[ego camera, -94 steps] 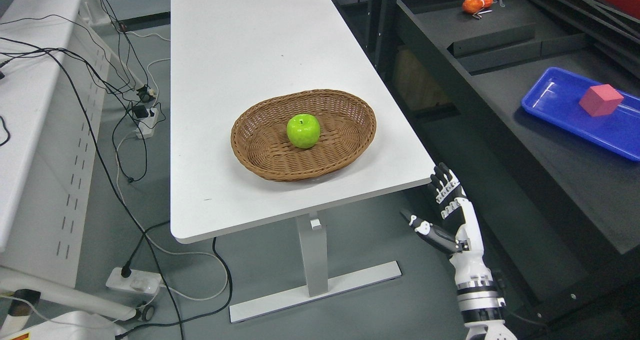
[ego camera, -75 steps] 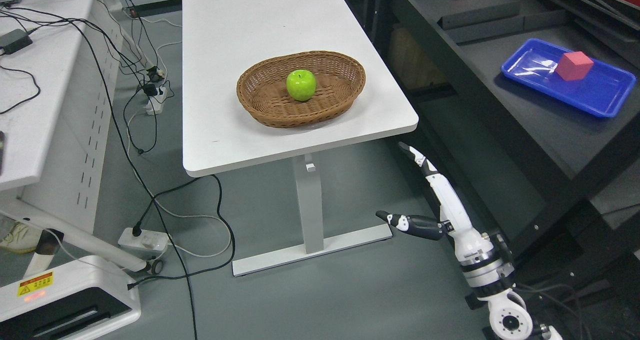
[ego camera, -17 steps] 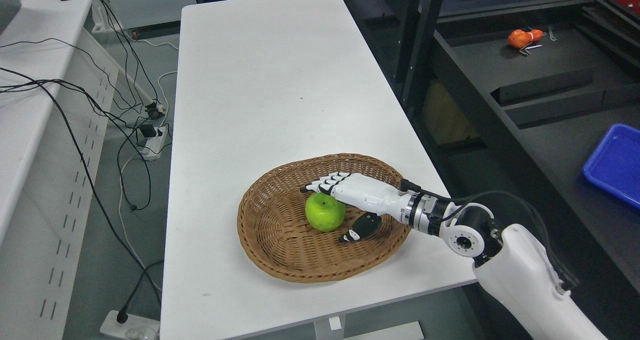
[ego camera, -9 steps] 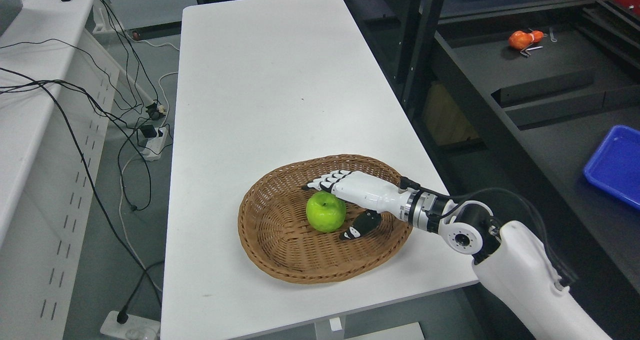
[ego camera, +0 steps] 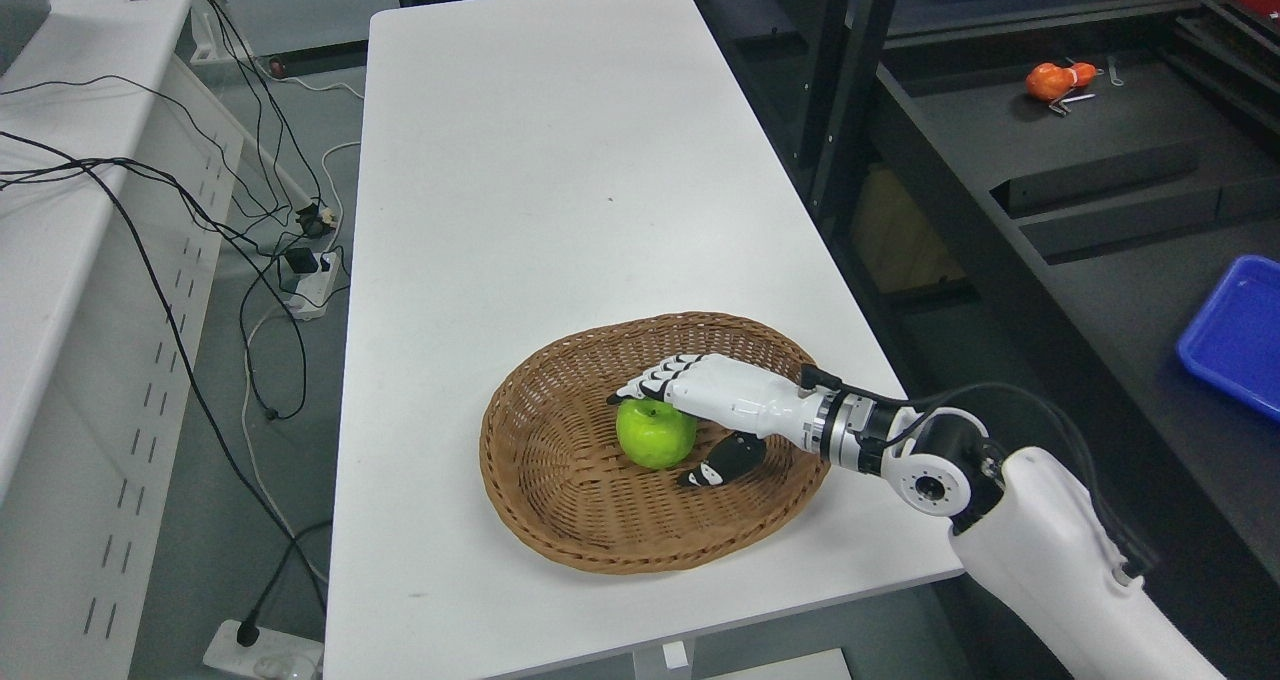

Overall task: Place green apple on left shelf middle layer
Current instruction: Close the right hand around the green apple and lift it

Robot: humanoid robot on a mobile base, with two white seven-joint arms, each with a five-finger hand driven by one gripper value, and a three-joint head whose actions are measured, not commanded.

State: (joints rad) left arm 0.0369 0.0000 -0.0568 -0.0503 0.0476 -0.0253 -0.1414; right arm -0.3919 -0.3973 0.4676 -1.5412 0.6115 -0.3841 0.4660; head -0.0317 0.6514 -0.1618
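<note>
A green apple lies in the middle of a brown wicker basket on the near end of the white table. My right hand reaches in from the lower right and hovers at the apple. Its white fingers bend over the top and far side of the apple, resting on it. The dark thumb points down-left beside the apple's right side, a little apart from it. The hand stays open around the apple, which still sits on the basket floor. My left arm is out of view.
Black shelving runs along the right, with an upright post close to the table's edge. An orange object and a blue tray lie on it. A white desk with cables stands on the left, above a power strip.
In the last second the fingers have bent lower over the apple's top. Before that, the hand moved from beside the table into the basket. The view also shifted.
</note>
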